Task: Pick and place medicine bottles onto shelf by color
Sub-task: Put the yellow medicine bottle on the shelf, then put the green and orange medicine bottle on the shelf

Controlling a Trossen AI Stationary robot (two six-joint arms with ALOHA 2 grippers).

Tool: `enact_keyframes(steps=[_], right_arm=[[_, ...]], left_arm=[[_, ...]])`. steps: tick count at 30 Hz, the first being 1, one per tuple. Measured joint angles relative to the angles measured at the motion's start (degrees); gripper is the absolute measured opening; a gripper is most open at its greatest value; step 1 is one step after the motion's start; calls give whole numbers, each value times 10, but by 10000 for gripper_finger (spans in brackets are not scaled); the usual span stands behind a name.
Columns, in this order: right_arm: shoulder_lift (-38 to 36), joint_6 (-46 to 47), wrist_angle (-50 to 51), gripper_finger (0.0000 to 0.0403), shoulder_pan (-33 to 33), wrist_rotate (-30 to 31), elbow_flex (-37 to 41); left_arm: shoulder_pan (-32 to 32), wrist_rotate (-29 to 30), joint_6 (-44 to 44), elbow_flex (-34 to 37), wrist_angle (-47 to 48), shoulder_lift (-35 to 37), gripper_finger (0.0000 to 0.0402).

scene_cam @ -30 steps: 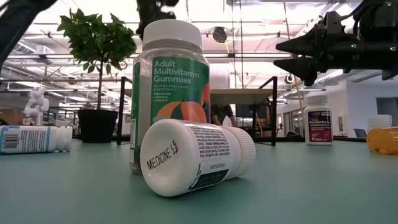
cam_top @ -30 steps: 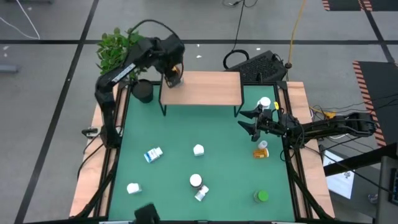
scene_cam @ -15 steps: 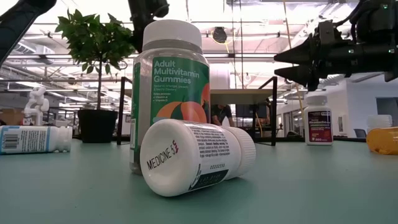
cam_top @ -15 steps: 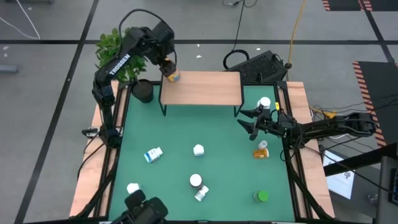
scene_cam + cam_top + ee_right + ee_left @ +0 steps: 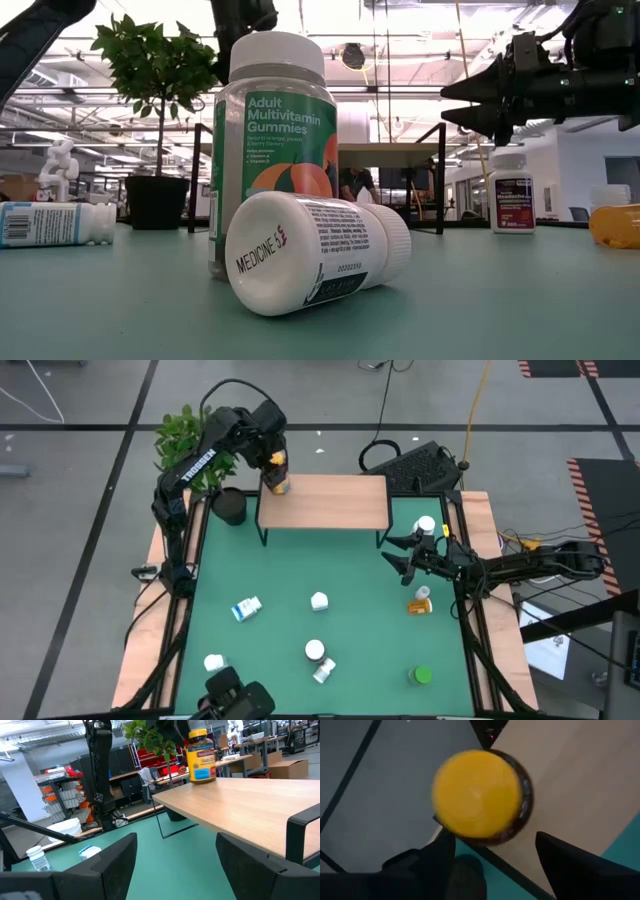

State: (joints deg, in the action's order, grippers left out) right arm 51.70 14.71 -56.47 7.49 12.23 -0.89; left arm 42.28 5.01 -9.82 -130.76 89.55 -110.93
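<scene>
An amber bottle with a yellow cap [image 5: 277, 476] stands on the back left corner of the wood-topped shelf [image 5: 330, 503]. My left gripper [image 5: 268, 452] is open just above and behind it. In the left wrist view the yellow cap [image 5: 477, 794] fills the middle, ahead of my spread fingers [image 5: 570, 862]. My right gripper [image 5: 397, 558] is open and empty, hovering right of the shelf. A white bottle [image 5: 426, 526] stands behind it and an orange bottle [image 5: 420, 601] lies in front of it. A green bottle [image 5: 421, 676] and several white bottles [image 5: 319, 601] are on the green table.
A potted plant [image 5: 228, 505] stands left of the shelf, next to my left arm. In the low view a tall gummies bottle [image 5: 275, 150] and a lying white bottle [image 5: 315, 250] are close to the camera. A black device [image 5: 425, 465] sits behind the shelf's right end.
My left gripper was around the amber bottle at the shelf's corner; it has opened wider and shifted a little. The bottle stays on the shelf. My right arm has sunk slightly.
</scene>
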Motion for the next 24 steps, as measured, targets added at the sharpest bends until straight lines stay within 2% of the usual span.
enact_keyframes(steps=[7,14,20,24], right_arm=[[0,-4,0,267,0,0,0],[0,-4,-3,267,0,0,0],[0,-6,-7,267,0,0,0],[0,-11,-23,267,0,-1,0]], left_arm=[[-1,7,-2,-2,-4,2,314],[-19,19,-2,-2,-4,18,311],[-74,82,36,-2,5,76,310],[-135,102,49,-3,-43,130,310]])
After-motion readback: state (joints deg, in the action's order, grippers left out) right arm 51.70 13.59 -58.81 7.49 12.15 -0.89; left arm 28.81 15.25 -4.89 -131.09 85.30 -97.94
